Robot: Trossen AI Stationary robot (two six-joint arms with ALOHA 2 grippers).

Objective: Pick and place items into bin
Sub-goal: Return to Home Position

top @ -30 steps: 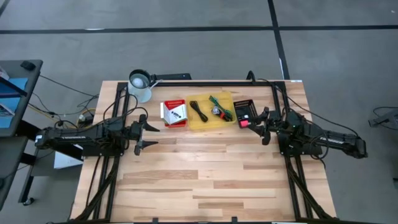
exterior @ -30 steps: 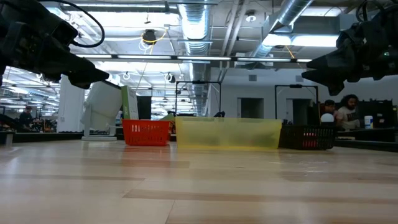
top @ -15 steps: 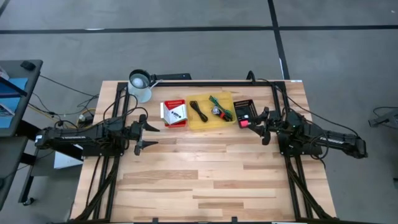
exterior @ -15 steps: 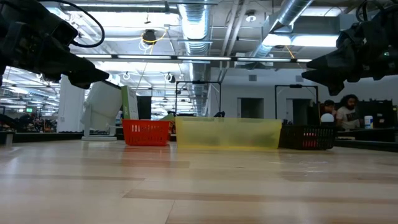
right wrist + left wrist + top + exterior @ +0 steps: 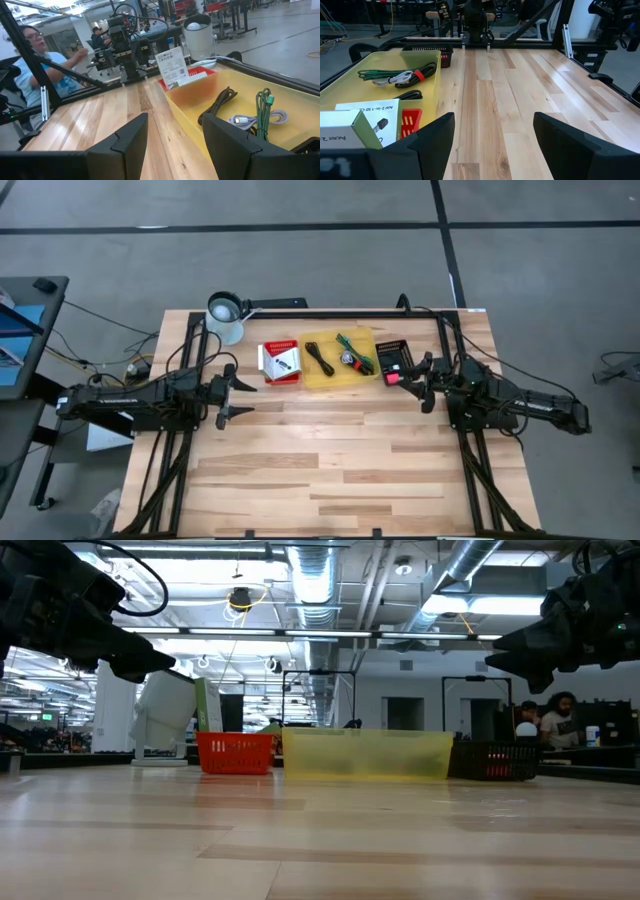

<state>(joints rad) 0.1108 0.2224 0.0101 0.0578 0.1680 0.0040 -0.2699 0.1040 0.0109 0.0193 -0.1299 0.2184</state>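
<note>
The items lie in three containers at the table's far middle. A red basket holds white packets. A yellow tray holds thin black cords, a green cable and a small silvery piece. A black basket holds red-pink pieces. My left gripper hovers open near the red basket, on its near left side, fingers wide apart in the left wrist view. My right gripper hovers open just near-right of the black basket, open in the right wrist view.
A white round thing stands at the far left corner beside a black frame along the far edge. Bare wooden tabletop spreads over the near half. People sit beyond the table.
</note>
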